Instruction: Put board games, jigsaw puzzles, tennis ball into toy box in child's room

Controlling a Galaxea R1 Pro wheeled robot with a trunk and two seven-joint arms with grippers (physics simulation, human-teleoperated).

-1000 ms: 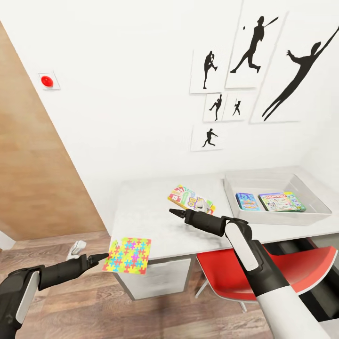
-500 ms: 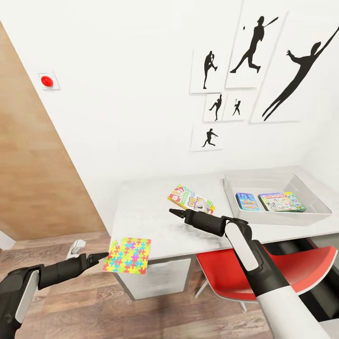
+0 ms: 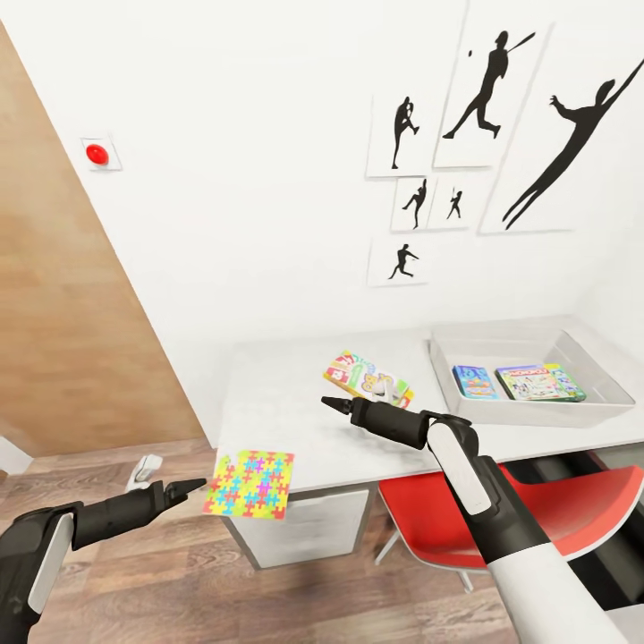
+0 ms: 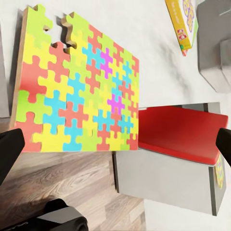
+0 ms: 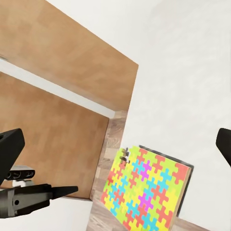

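One jigsaw puzzle (image 3: 250,484), a flat multicoloured square, overhangs the front left corner of the white table (image 3: 277,394). My left gripper (image 3: 195,487) points at its near edge, open, with its fingers (image 4: 9,147) spread wide and nothing held. Above the table's middle my right gripper (image 3: 335,407) is open too, and its view takes in the puzzle (image 5: 149,187). The green-yellow SKIP BO board game (image 3: 368,377) lies just behind it. The grey toy box (image 3: 528,344) at the right holds a small blue game (image 3: 474,382) and a green-edged game (image 3: 541,382).
A red chair (image 3: 537,510) is tucked under the table below my right arm. A brown wooden door (image 3: 63,340) fills the left. A small white object (image 3: 143,472) lies on the plank floor near my left arm. Silhouette pictures hang above the table.
The whole picture has shifted slightly right, so the camera moved. Both arms keep their pose. The puzzle's edge now stands a little farther from my left fingertip.
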